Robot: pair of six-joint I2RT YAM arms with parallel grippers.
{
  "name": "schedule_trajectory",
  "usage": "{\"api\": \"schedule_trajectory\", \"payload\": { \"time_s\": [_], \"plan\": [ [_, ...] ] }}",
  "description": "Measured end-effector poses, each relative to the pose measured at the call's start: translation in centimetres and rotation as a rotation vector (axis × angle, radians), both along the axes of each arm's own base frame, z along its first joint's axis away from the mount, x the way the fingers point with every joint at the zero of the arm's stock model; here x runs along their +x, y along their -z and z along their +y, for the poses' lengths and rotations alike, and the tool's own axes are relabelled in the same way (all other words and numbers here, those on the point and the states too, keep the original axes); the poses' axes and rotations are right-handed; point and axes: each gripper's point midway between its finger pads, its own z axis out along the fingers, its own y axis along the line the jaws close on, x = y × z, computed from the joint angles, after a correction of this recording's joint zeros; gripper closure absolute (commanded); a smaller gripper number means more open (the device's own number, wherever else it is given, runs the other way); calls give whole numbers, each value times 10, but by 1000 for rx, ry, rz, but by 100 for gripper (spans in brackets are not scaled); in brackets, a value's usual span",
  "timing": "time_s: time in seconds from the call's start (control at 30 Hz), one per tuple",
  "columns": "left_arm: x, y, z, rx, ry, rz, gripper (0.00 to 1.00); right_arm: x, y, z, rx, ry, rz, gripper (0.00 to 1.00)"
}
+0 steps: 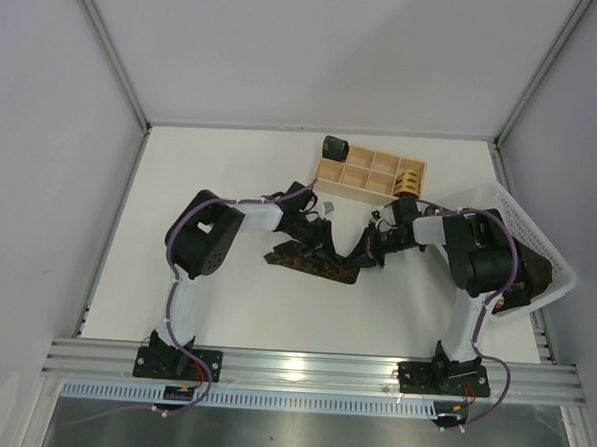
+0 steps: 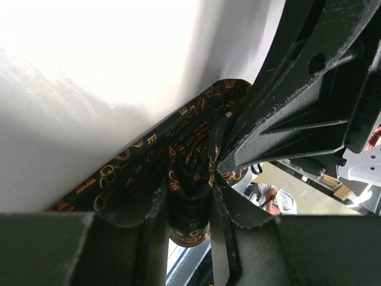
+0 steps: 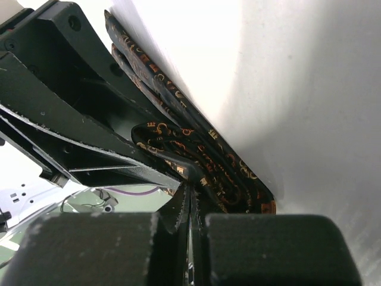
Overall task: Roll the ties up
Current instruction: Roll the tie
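Note:
A dark tie (image 1: 306, 264) with orange-tan motifs lies on the white table between my two arms. My left gripper (image 1: 329, 247) is shut on a bunched fold of this tie (image 2: 178, 155), which fills the gap between its pads. My right gripper (image 1: 365, 253) faces it from the right. Its jaws (image 3: 191, 190) are pressed together on the edge of a folded layer of the tie (image 3: 226, 173). A dark green coil (image 1: 335, 146) sits at the wooden tray's left corner. A tan-gold coil (image 1: 409, 179) rests in a right compartment.
The pale wooden compartment tray (image 1: 365, 187) stands just behind the grippers. A white mesh basket (image 1: 538, 236) at the right edge holds more dark ties (image 1: 536, 281), partly hidden by the right arm. Both grippers nearly touch each other.

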Motion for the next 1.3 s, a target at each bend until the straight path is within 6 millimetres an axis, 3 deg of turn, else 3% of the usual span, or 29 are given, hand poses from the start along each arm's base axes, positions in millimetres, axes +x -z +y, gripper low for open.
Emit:
{"api": "schedule_trajectory", "payload": {
  "time_s": [0.07, 0.3, 0.4, 0.47, 0.5, 0.53, 0.6, 0.97, 1.2, 1.3],
  "plan": [
    [0, 0, 1, 9, -1, -3, 57, 0, 0, 1, -4, -4, -3, 100],
    [6, -6, 14, 89, -25, -53, 49, -2, 0, 7, -42, -19, -37, 100],
    [13, -10, 21, 123, -48, -87, 51, -2, 0, 8, -55, -19, -49, 100],
    [17, -15, 25, 135, -65, -100, 62, -2, 1, 8, -59, -18, -51, 100],
    [18, -20, 26, 135, -72, -109, 70, -2, 1, 8, -59, -18, -51, 100],
    [20, -24, 27, 132, -79, -117, 87, -2, 1, 8, -59, -18, -51, 100],
    [23, -34, 27, 119, -91, -135, 98, -2, 1, 8, -59, -18, -51, 100],
    [20, -55, 8, -9, -83, -123, 99, -2, 1, 8, -66, -18, -49, 100],
    [3, -21, 4, 7, -45, -46, 99, -1, 0, 9, -76, -20, -45, 100],
    [-3, -16, 6, 7, -28, -27, 100, -1, 0, 11, -78, -26, -42, 100]
  ]
}}
